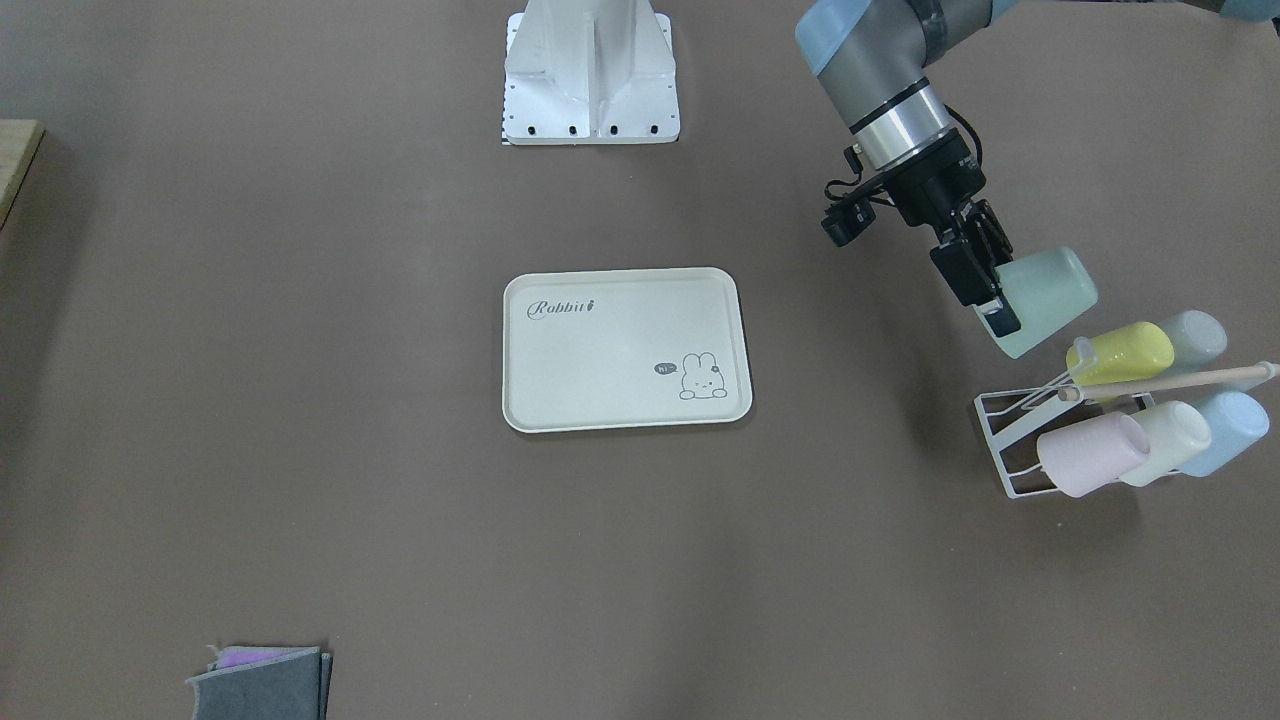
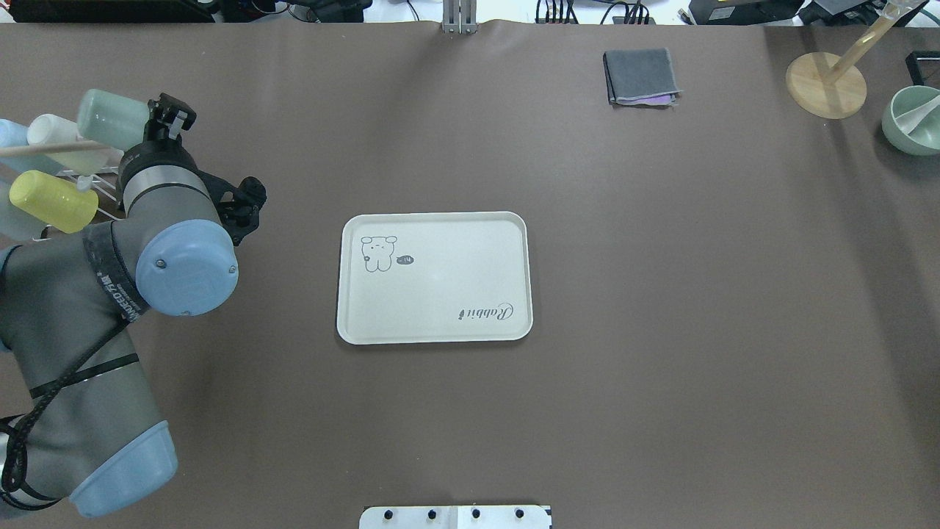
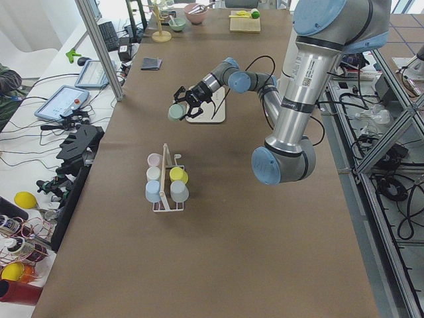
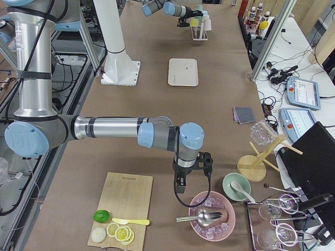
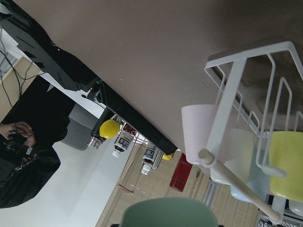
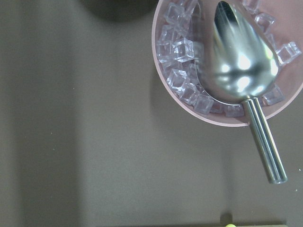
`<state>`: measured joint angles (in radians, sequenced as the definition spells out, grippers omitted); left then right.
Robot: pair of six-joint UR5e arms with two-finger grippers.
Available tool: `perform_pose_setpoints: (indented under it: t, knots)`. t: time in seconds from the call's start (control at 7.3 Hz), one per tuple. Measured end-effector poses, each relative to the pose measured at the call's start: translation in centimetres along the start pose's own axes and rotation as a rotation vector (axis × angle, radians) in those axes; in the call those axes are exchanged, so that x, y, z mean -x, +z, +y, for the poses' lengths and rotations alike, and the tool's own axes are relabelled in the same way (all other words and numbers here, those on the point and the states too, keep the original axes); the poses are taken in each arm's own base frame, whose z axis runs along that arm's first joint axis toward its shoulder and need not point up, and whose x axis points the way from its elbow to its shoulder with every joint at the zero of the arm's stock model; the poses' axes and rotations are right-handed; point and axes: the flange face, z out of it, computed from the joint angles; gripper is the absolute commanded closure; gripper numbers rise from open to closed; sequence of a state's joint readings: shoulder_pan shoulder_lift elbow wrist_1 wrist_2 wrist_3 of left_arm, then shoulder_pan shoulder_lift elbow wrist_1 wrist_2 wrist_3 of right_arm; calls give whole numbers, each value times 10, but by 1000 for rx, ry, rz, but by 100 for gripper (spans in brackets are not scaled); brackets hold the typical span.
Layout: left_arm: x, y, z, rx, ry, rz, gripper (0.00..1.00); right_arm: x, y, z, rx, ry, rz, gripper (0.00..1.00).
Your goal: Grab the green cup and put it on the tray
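Left gripper (image 1: 996, 302): jaws clenched on the green cup (image 1: 1048, 298), grasped at its wider end. The cup is tilted onto its side and is held clear of the table. The side view from the robot's left confirms that it is raised.

The white wire rack (image 1: 1000, 440) stands near the jaws, on their side away from the robot's base. It carries a yellow cup (image 1: 1125, 352), a pink cup (image 1: 1090, 455), a whitish cup (image 1: 1170, 440) and a light blue cup (image 1: 1228, 430). The held cup touches none of them.

The tray (image 1: 600, 370) lies flat at the table's middle, well apart from the jaws, with nothing on it.

Right gripper (image 4: 179, 187): I cannot tell how its jaws stand. It hangs just beside a pink bowl of ice (image 6: 166, 94) holding a metal scoop (image 6: 241, 61).
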<state>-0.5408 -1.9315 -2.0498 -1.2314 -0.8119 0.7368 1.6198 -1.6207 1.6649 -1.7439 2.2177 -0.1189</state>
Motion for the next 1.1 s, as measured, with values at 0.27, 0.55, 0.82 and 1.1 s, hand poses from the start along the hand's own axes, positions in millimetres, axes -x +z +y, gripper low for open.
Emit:
perform_pose_setpoints:
  t: [0.27,0.55,0.82,1.1]
  knots:
    - [0,5,-12,-122,-119,-62,66,-2,3,-1,4,8,-9,0]
    - [-2,2,-19,-305,-260,-125,66,2,0,-5,-5,6,-25,0]
    - [0,-7,-29,-510,-398,-145,65,3,0,-6,-8,5,-42,0]
    - [-2,-11,-38,-677,-560,-138,66,3,1,-6,-7,7,-51,0]
